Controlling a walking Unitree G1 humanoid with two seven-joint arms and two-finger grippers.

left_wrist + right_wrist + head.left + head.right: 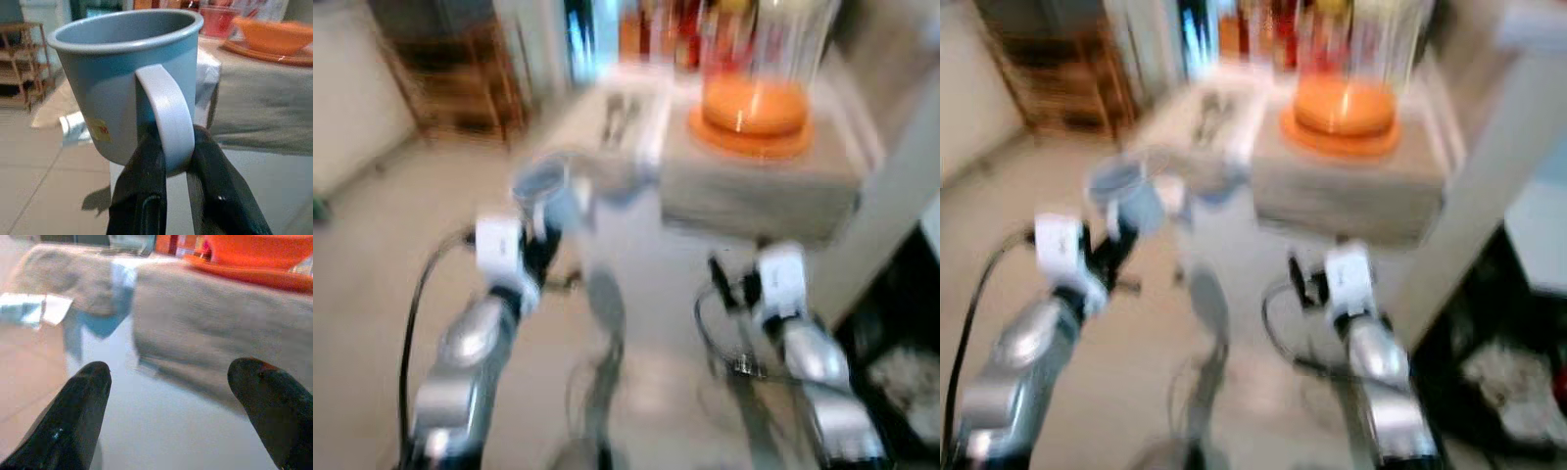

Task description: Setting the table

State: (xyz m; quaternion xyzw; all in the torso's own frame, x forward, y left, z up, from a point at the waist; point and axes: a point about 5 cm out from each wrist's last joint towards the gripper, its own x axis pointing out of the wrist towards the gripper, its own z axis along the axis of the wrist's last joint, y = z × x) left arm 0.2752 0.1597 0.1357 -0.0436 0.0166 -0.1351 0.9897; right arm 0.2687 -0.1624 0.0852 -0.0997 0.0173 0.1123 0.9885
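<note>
1. The left gripper (171, 166) was pinched on the handle (166, 112) of a blue-grey mug (127, 78), one black finger (142, 191) on each side of the handle's lower curve; the mug was held upright, mouth up.
2. In the head views the mug (540, 184) was seen at about 10 o'clock, raised in front of the left arm (470, 352) and not yet over the table.
3. The right gripper (171, 396) was held empty, its two fingertips (83, 391) spread wide apart and aimed at the table's near edge.
4. The table (754, 186) lay ahead at 12 to 1 o'clock, covered with a grey cloth. An orange bowl (754, 103) on an orange plate (749, 142) was set on it, with cutlery (617, 117) to the left of the plate at 11 o'clock.
5. The head views were blurred, so the robot was judged to be moving.
6. Risk: the mug was gripped only by its thin handle, so it could swing or slip between the fingers if the walk were jerky.
7. Risk: the mug or the right arm (803, 343) could be knocked against the table edge or the plate if the approach were misjudged.
</note>
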